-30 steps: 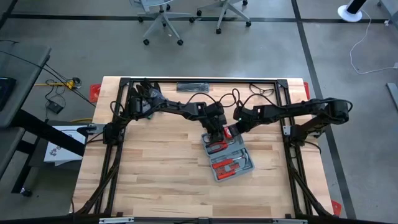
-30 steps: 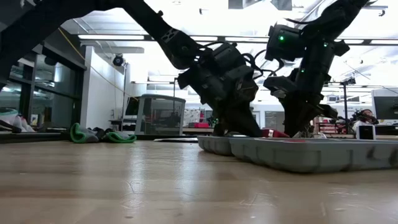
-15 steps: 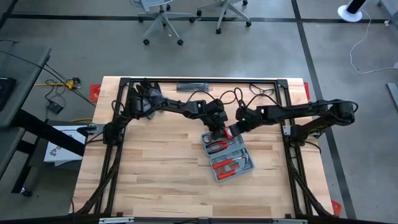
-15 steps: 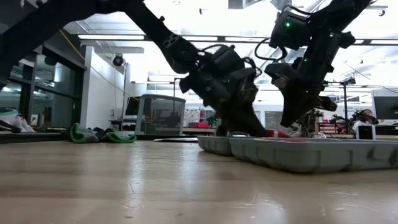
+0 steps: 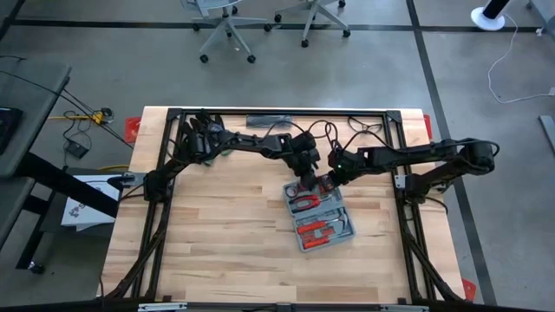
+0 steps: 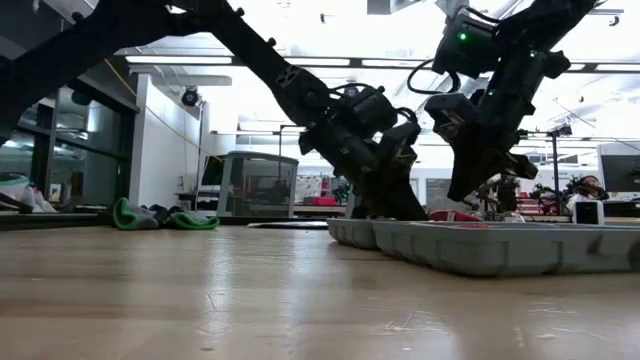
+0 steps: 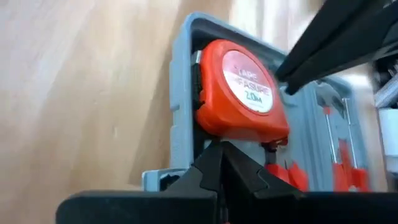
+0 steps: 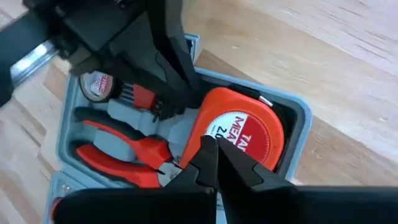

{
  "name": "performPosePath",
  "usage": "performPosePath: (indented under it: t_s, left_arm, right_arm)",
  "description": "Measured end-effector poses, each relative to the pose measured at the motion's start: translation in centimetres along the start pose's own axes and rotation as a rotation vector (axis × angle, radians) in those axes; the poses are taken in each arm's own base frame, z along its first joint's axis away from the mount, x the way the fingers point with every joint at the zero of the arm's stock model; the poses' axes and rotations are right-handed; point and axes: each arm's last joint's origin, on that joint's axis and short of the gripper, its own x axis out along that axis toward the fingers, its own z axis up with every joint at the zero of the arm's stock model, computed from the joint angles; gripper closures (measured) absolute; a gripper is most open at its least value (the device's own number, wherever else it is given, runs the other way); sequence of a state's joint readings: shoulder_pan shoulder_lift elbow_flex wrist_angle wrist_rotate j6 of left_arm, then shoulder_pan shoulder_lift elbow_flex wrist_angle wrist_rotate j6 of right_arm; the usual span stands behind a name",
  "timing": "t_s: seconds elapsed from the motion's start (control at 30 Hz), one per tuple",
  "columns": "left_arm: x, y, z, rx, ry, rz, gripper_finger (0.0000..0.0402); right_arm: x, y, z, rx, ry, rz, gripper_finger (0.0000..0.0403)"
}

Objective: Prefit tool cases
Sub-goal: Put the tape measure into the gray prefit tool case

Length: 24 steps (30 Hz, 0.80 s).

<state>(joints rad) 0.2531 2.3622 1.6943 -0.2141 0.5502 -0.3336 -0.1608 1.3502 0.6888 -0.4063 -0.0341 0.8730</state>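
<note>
While shut, both grippers hover over tool case (image 5: 319, 217) tape measure (image 8: 239, 134)

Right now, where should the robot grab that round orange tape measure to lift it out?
Probably by the orange tape measure's curved upper edge, coming straight down from above. It sits tilted in a corner of the grey tool case, whose walls seem to block its lower sides.
</note>
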Motion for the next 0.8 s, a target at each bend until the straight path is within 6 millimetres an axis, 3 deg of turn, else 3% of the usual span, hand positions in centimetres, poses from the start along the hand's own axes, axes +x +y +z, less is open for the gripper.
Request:
performPosePath:
  t_s: [0.23, 0.43, 0.67, 0.8]
  left_arm:
    - [-0.2, -0.2, -0.2, -0.012, 0.040, -0.048, 0.0401]
    - [-2.0, -0.8, -1.0, 0.034, 0.166, -0.013, 0.0401]
    - [-4.7, -2.6, -0.8, 0.153, 0.204, -0.008, 0.0401]
    - [-4.7, -3.5, -0.7, 0.217, 0.166, -0.022, 0.0401]
  right_arm:
    - [1.4, -0.2, -0.1, -0.022, 0.042, -0.030, 0.0403]
    - [3.0, 0.1, 0.2, -0.036, 0.063, -0.005, 0.0403]
    - [2.5, 0.1, 0.1, -0.039, 0.051, 0.009, 0.0403]
    - [1.5, 0.7, 0.1, -0.074, 0.014, 0.058, 0.0403]
